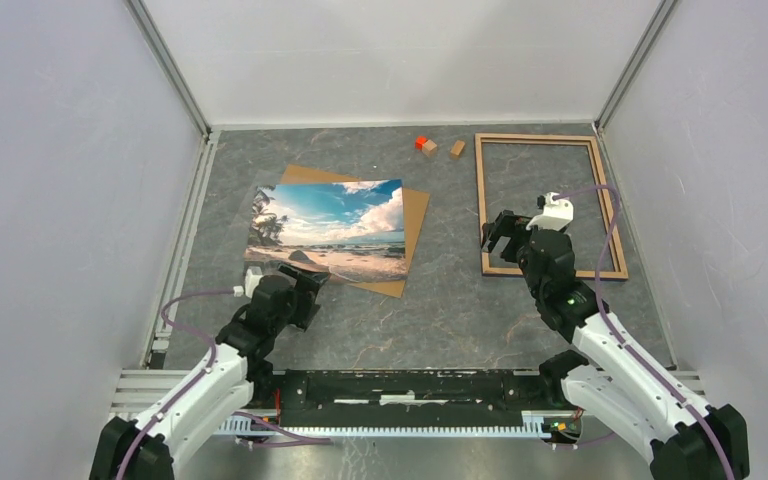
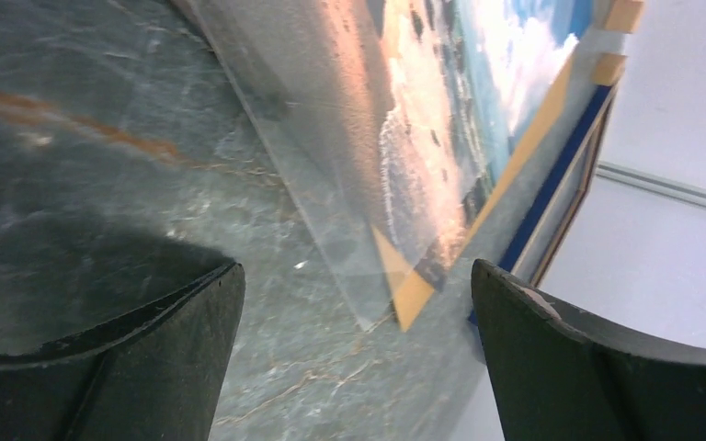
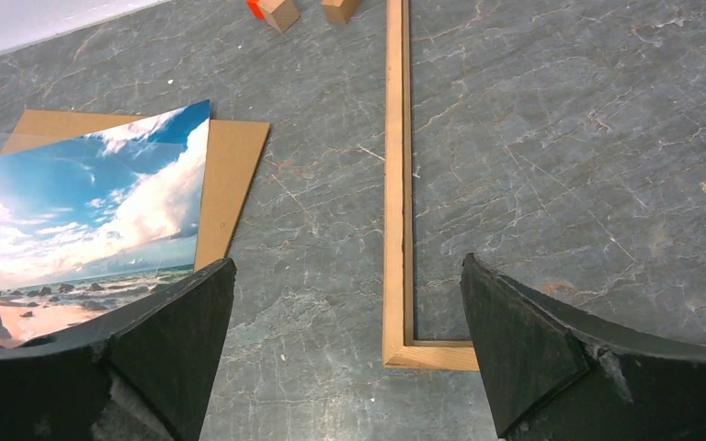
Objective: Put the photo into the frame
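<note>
The photo (image 1: 328, 230), a glossy beach print, lies flat left of centre on a brown backing board (image 1: 416, 212). At the right the light-wood frame (image 1: 481, 200) lies flat, with bare table inside it. My left gripper (image 1: 310, 284) is open just short of the photo's near edge; in its wrist view the gripper (image 2: 354, 271) faces a corner of the photo (image 2: 423, 119), the board (image 2: 411, 300) and a clear sheet. My right gripper (image 1: 501, 230) hangs open over the frame's near left corner. Between that gripper's (image 3: 346, 261) fingers show the frame rail (image 3: 394, 184) and table.
A red block (image 1: 421, 142) and two small wooden blocks (image 1: 457, 148) sit at the back between board and frame. White walls close in the table on three sides. The frame's rail shows a dark blue side (image 2: 556, 179) in the left wrist view.
</note>
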### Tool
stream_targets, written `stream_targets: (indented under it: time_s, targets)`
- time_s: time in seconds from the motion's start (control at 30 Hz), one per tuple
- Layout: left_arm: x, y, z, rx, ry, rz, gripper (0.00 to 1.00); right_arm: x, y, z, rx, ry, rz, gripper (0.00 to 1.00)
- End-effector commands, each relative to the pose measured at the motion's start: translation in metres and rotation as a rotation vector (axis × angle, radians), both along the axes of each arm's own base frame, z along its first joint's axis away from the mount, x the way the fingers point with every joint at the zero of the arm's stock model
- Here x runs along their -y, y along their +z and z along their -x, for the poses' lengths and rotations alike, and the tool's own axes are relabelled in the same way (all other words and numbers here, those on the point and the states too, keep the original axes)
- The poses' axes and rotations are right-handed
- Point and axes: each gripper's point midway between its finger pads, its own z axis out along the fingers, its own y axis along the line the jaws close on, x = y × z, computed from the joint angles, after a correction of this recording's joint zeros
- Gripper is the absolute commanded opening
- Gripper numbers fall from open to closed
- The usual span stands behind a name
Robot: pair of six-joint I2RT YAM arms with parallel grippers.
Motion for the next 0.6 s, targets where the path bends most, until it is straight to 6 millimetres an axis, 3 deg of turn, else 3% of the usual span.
stream_targets:
  time_s: [0.0,0.17,0.33,0.57]
  targets:
    - [0.008,-0.006,-0.011,0.032,0.060,0.117,1.00,-0.003,0.007,-0.001,0.029,0.007,-0.038,0.98]
    - [0.009,-0.010,-0.018,0.083,0.089,0.166,0.99,-0.002,0.007,0.002,0.030,0.006,-0.043,0.98]
    - [0.006,-0.011,-0.024,0.104,0.098,0.142,0.87,-0.002,0.011,0.003,0.045,0.008,-0.053,0.98]
    - [0.003,-0.032,-0.016,0.066,0.112,0.144,0.81,-0.003,0.009,0.004,0.040,0.011,-0.060,0.98]
